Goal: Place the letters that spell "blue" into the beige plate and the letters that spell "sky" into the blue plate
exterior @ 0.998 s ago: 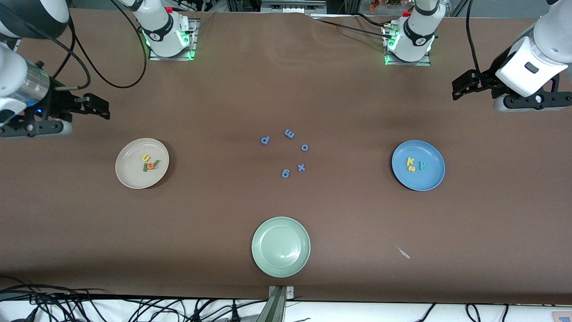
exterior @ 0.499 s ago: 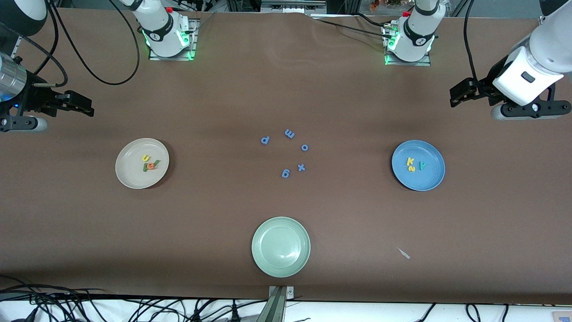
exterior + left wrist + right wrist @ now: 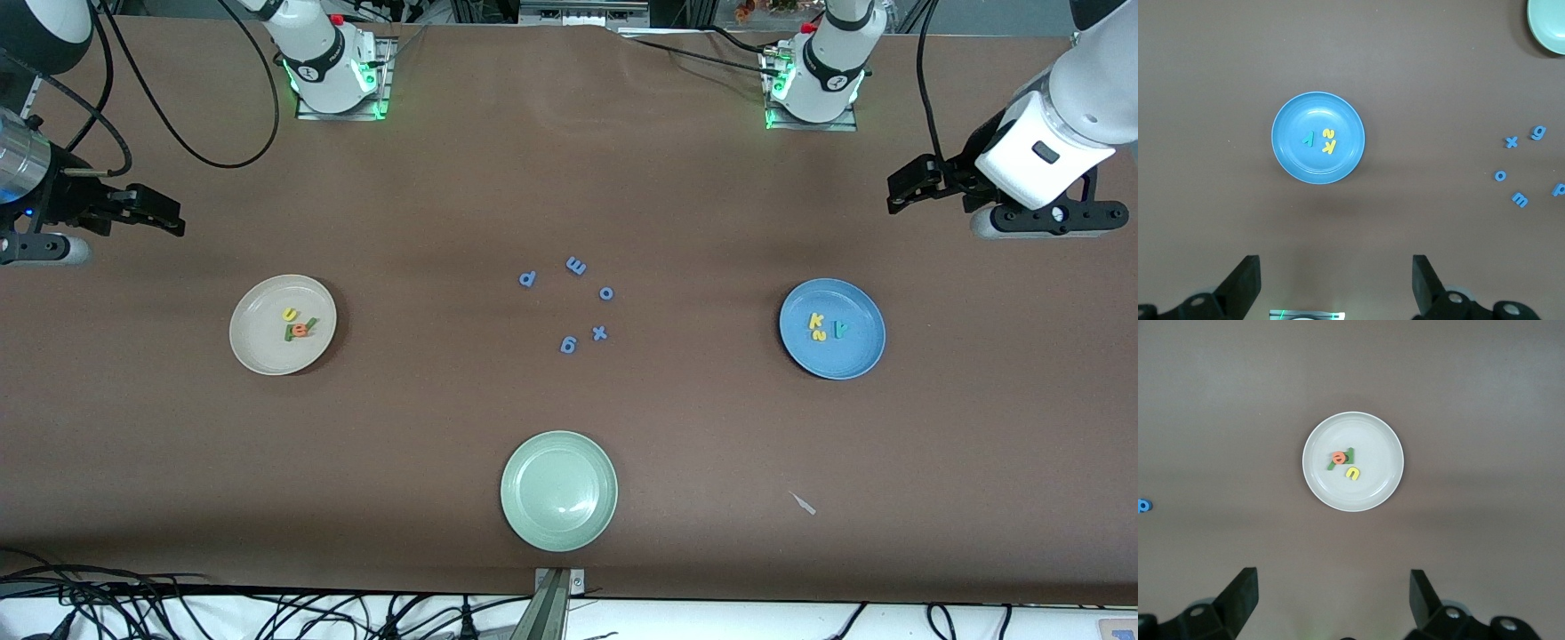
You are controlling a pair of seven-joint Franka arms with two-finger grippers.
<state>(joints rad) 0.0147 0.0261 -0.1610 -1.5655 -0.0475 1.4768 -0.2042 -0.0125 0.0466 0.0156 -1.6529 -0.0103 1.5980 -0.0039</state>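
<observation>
The beige plate point(image 3: 262, 351) point(image 3: 1358, 497) holds the yellow u point(image 3: 289, 314) point(image 3: 1353, 474), orange e point(image 3: 300, 331) point(image 3: 1338, 459) and two green letters point(image 3: 1350, 455) in one small cluster. In the blue plate point(image 3: 845, 360) point(image 3: 1315, 167) lie the yellow k point(image 3: 815, 320) point(image 3: 1329, 147), yellow s point(image 3: 818, 335) point(image 3: 1329, 134) and teal y point(image 3: 840, 330) point(image 3: 1309, 139). My right gripper point(image 3: 169, 213) point(image 3: 1333, 583) hangs open and empty, high above the table by the beige plate. The left gripper point(image 3: 902, 188) point(image 3: 1336, 267) is open and empty, high up by the blue plate.
Several periwinkle-blue letters point(image 3: 576, 302) point(image 3: 1518, 199) lie scattered mid-table. A pale green plate point(image 3: 558, 491) point(image 3: 1548, 27) sits nearer the front camera. A small pale scrap point(image 3: 803, 503) lies near the front edge toward the left arm's end.
Both arms have shifted slightly, the right one toward its end of the table. Both grippers stayed open; the letters have not moved.
</observation>
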